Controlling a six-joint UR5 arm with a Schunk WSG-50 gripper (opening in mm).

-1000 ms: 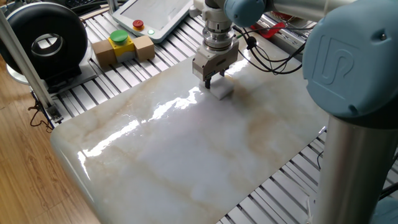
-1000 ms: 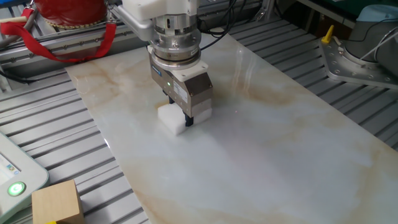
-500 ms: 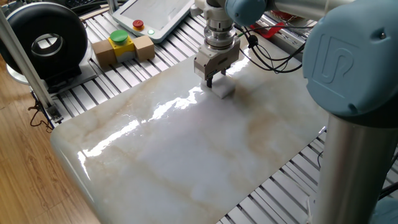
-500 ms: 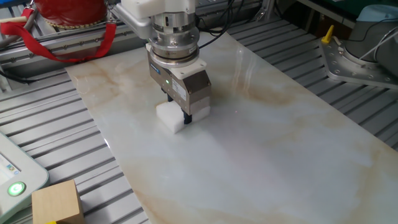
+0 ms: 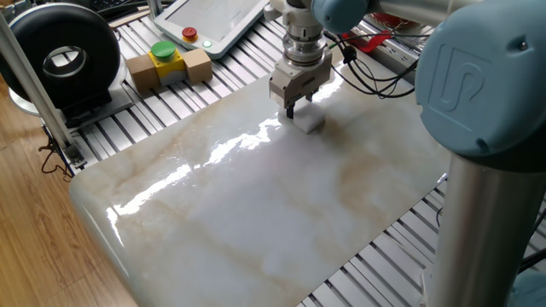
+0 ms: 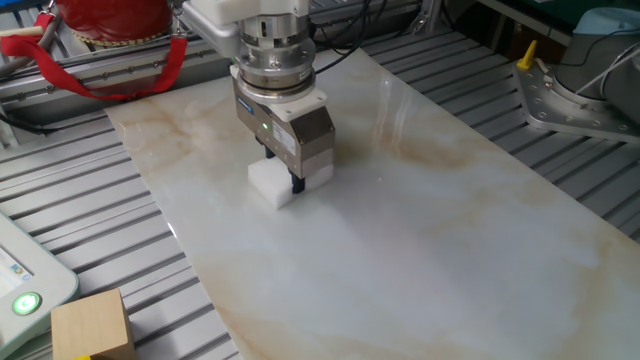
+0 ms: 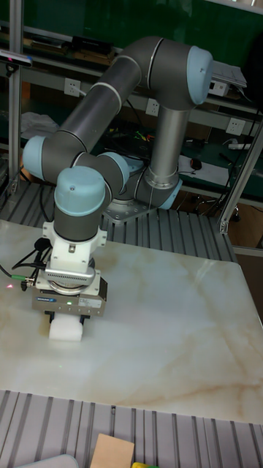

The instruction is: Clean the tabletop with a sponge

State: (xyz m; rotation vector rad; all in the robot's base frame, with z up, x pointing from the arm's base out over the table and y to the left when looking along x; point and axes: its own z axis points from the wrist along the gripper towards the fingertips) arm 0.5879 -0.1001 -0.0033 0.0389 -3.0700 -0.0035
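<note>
The sponge (image 6: 271, 184), a small white foam block, rests flat on the tabletop (image 6: 450, 230), a glossy white marble-look slab with beige veins. My gripper (image 6: 285, 181) points straight down and is shut on the sponge, pressing it onto the slab. In one fixed view the sponge (image 5: 310, 121) sits near the slab's far edge under the gripper (image 5: 297, 107). From the tall fixed view, the sponge (image 7: 67, 329) shows below the gripper (image 7: 69, 319), near the left front of the tabletop (image 7: 175, 329).
A tan cardboard box with a yellow-green button (image 5: 169, 64) and a teach pendant (image 5: 217, 19) lie on the ribbed aluminium frame (image 5: 111, 128) beyond the slab. A black round device (image 5: 60, 55) stands at the left. Cables (image 5: 367, 72) hang behind the gripper. The arm's base column (image 5: 486, 170) stands at the right.
The gripper has slid the sponge a short way across the slab toward its far edge, away from the middle. It keeps its hold on the sponge.
</note>
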